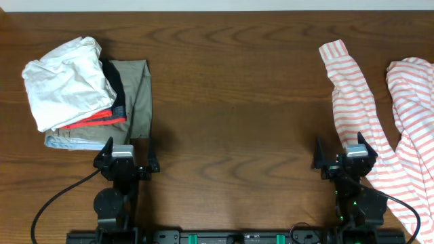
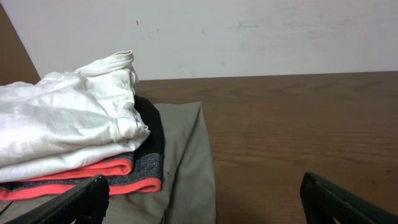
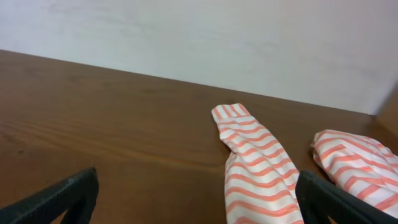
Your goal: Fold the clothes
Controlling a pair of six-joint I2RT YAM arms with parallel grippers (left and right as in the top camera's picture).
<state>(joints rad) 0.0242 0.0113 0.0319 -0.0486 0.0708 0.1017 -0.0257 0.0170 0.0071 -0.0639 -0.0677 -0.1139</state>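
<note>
I find the thin long-sleeved shirt with coral-pink and white stripes [image 1: 354, 108] lying crumpled at the right edge of the dark wooden tabletop [image 1: 237, 102], one sleeve stretched toward the far side and its body running out of view. The right gripper [image 1: 342, 154], just beside it, and the left gripper [image 1: 129, 156], by a stack of folded garments [image 1: 68, 81], both stand wide open and empty. I judge the fabric light, limp and prone to bunching, best pinched at the sleeve cuff [image 1: 333, 49] or a hem edge.
</note>
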